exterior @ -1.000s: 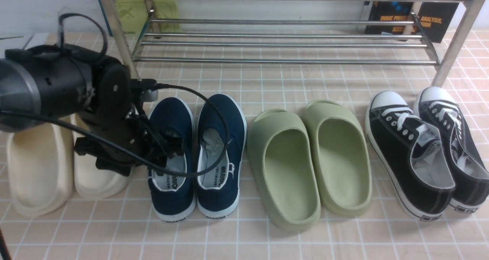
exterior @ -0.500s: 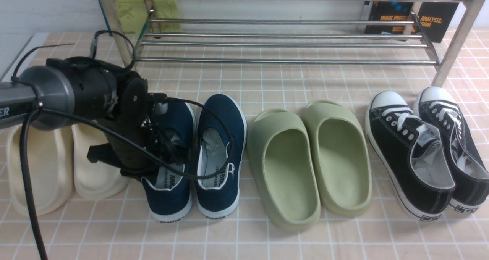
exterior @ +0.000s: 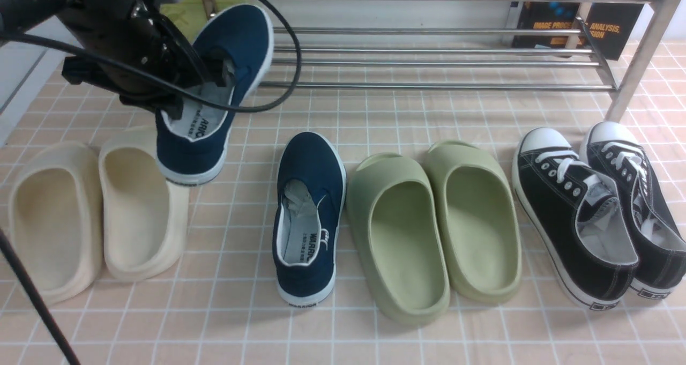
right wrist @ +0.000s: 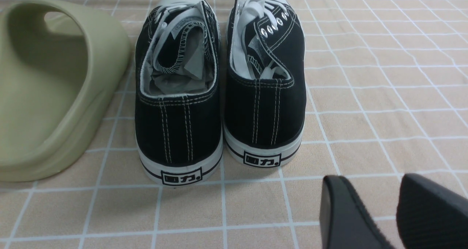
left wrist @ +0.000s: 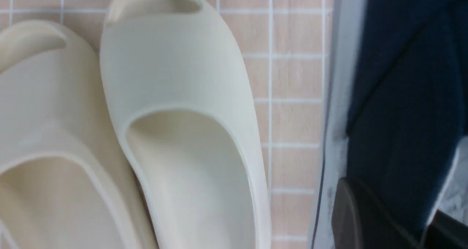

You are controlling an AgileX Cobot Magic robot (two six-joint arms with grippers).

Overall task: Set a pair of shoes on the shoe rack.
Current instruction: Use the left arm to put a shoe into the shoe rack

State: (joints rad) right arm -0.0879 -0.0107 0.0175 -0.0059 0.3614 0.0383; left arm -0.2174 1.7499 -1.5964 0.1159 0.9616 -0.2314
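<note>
My left gripper is shut on the side wall of a navy canvas shoe and holds it tilted in the air, toe toward the metal shoe rack, above the cream slippers. In the left wrist view the navy shoe fills one side, pinched between the dark fingers. Its mate rests on the checked cloth. My right gripper is open and empty, low over the cloth behind the heels of the black sneakers. It does not show in the front view.
Cream slippers lie at the left, green slippers in the middle, black sneakers at the right. The rack's posts and low bars stand at the back. Books lean behind the rack.
My left gripper has lifted the left navy shoe off the cloth and carried it up and back toward the rack. The other shoes have not moved.
</note>
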